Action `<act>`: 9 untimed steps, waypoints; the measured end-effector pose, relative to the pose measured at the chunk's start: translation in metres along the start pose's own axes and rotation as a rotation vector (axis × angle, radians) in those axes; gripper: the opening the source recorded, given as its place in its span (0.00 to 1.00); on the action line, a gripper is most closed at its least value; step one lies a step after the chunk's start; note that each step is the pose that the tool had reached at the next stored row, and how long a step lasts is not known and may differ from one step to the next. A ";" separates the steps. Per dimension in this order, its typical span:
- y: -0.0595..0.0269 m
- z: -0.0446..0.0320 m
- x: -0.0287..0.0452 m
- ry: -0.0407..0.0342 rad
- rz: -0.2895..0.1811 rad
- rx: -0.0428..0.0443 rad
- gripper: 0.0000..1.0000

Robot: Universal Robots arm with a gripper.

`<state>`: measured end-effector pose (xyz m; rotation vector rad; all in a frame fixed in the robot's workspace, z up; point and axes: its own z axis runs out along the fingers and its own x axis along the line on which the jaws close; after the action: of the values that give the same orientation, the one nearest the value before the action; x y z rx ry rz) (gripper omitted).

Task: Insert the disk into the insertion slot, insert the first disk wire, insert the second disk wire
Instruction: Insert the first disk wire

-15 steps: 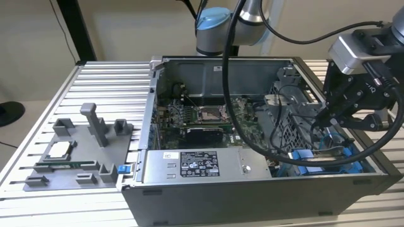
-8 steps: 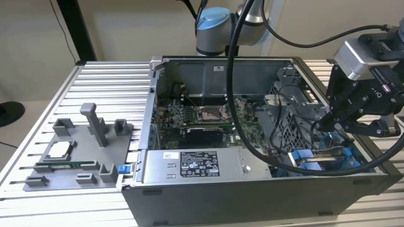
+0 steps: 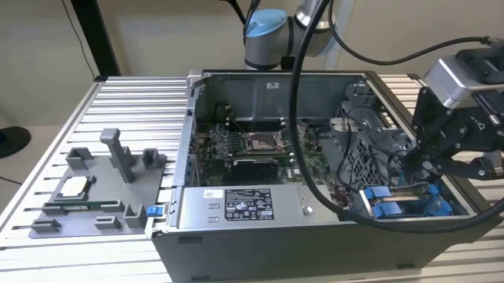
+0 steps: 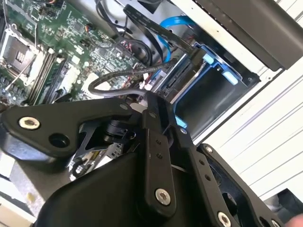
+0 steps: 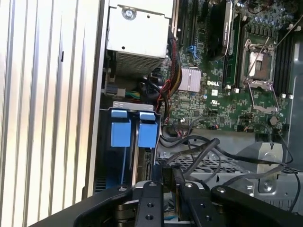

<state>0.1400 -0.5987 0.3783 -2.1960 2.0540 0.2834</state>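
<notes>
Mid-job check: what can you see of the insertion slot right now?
The insertion slot is a rectangular bay in a corner of the open computer case, at the exterior view's right. It looks like grey metal with bright blue plastic guide parts. The first wrist view shows two blue tabs side by side in it. Black cables run beside it. The gripper hangs just over it; contact is unclear.

A plain beige wall (image 3: 157,35) closes the back, with a black upright post (image 3: 93,35) in front of it. The counter (image 3: 134,100) is ribbed silver metal, evenly lit. On the pale floor (image 3: 16,168) beside it lies a dark round object (image 3: 11,141) — cut off at the exterior view's left edge.
</notes>
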 end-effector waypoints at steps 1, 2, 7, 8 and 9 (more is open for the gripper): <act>-0.0002 0.0000 0.0010 0.0025 -0.001 -0.0003 0.00; -0.0003 0.0000 0.0020 0.0048 -0.001 -0.0006 0.00; -0.0003 0.0004 0.0056 0.0210 -0.004 -0.0022 0.00; -0.0003 0.0004 0.0060 0.0249 -0.005 -0.0025 0.00; -0.0003 0.0007 0.0061 0.0287 -0.005 -0.0027 0.00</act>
<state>0.1407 -0.6045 0.3763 -2.2192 2.0638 0.2558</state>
